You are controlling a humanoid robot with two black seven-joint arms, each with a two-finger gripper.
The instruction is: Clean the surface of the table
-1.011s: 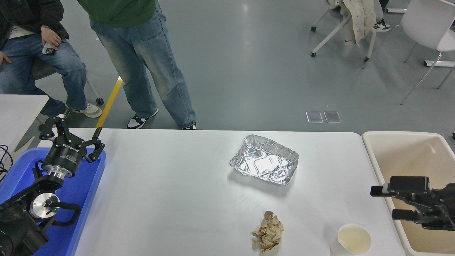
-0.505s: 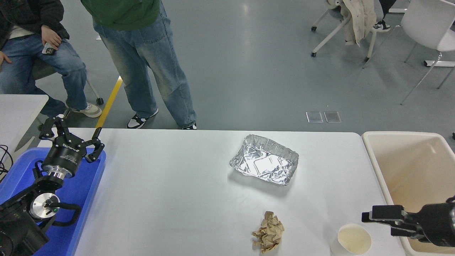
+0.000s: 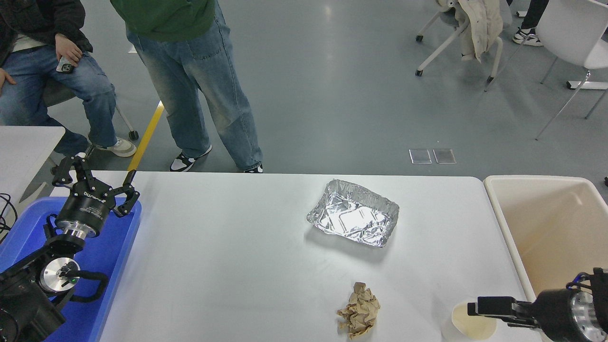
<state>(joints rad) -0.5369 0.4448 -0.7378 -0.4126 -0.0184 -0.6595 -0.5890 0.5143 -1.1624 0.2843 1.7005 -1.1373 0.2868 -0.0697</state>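
From my remote station I see the table surface [image 3: 228,266], a wide white top with rounded far corners, filling the lower middle of the head view and serving here as the landmark. A beige bin [image 3: 503,223] stands against the table's right edge, and a blue tray [image 3: 126,247] lies along its left edge, with a corner of a smaller white table [image 3: 23,147] just beyond the tray. At the table's far side one person in jeans [image 3: 199,90] stands near its left half, and a second person [image 3: 52,71] sits further left. On the table, right of centre, rests a crumpled foil tray [image 3: 354,220]; nearer the front edge lies a ball of crumpled brown paper [image 3: 358,311], and to the right of that, at the front right corner, stands a paper cup [image 3: 468,325]. The left gripper [image 3: 95,179] is parked above the blue tray, its fingers spread apart and empty. The right gripper [image 3: 487,311] reaches in over the table's front right corner with its fingertips above the cup's rim; I see two fingers with a narrow gap between them, and I cannot tell whether they touch the cup.
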